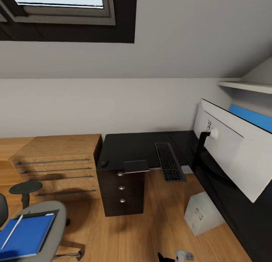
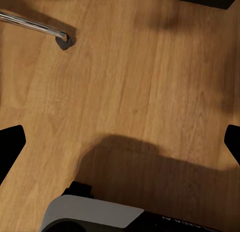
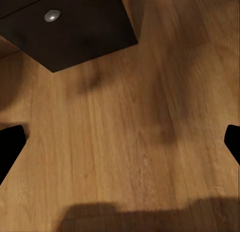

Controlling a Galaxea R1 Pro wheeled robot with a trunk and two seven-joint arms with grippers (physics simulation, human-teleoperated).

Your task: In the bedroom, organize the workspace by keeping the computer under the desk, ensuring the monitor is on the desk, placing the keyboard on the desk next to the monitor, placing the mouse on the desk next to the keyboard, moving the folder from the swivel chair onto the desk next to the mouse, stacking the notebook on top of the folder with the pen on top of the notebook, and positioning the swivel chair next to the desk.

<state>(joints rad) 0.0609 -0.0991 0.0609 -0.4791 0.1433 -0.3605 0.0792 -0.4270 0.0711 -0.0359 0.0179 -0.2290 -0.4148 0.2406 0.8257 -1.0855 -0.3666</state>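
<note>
Fingers of both arms are showing as dark tips at opposite edges of each wrist view, spread wide and gripping nothing: left fingers are hanging over bare wooden floor near a chrome chair leg; right fingers are hanging over floor beside the black drawer unit.

Head view: desk with glossy black top is standing under the sloped grey wall. Keyboard is lying on it, near end overhanging the front edge. Mouse is sitting at the desk's left front corner, well apart from the keyboard. Notebook is resting on the front edge between them. Monitor is showing its white back at right. Computer is lying on the floor below it. Swivel chair is carrying the folder, with the pen lying on top.
</note>
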